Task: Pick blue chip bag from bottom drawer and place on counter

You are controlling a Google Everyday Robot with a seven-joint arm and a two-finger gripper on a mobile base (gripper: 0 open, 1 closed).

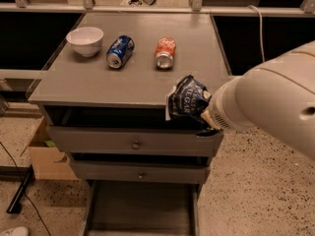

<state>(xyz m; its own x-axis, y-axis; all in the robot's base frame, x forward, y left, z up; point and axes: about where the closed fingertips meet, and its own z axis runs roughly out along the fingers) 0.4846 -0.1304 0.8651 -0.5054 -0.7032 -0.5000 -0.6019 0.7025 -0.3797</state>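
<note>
I read the blue chip bag (186,98) as crinkled glossy foil, pinched by the gripper (205,118) at the counter (98,82) front edge — counter is grey paint, slight sheen. Arm shell (275,102): smooth matt plastic. Bowl (85,40) glossy; blue can (120,51), orange can (165,52) shiny metal.

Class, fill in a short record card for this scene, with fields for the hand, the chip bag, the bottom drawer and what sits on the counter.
hand: hand at the counter's front right edge, gripping the bag
bag: blue chip bag, crumpled, held at the height of the counter edge, not yet set down
drawer: bottom drawer pulled open
counter: counter bears a white bowl, a blue can and an orange can
cans: both lying on their sides, apart from each other
</note>
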